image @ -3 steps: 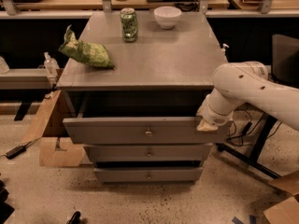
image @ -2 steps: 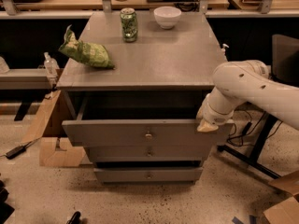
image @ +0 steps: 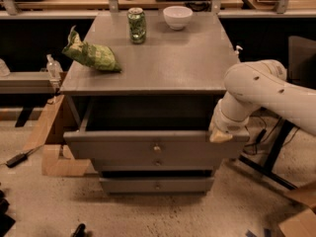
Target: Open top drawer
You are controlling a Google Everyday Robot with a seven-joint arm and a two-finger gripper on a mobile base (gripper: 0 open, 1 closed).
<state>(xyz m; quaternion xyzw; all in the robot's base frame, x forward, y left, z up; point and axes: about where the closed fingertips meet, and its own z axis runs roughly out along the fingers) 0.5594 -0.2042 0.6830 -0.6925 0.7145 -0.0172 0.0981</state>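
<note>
The top drawer (image: 123,149) of the grey cabinet is pulled well out, with its dark inside showing behind the flat front. Its small round brass knob (image: 157,147) sits at the centre of the front. My gripper (image: 220,134) hangs from the white arm at the drawer's right end, at the top edge of the front. Two narrower drawers sit below it, the middle one (image: 157,164) mostly hidden under the top drawer's front and the bottom one (image: 157,184) a little out.
On the cabinet top (image: 168,63) lie a green chip bag (image: 90,56), a green can (image: 137,25) and a white bowl (image: 177,16). A cardboard box (image: 52,149) stands on the floor at the left. Black table legs (image: 274,154) stand at the right.
The top drawer has slid further out toward the camera, and my gripper has come along with its right end.
</note>
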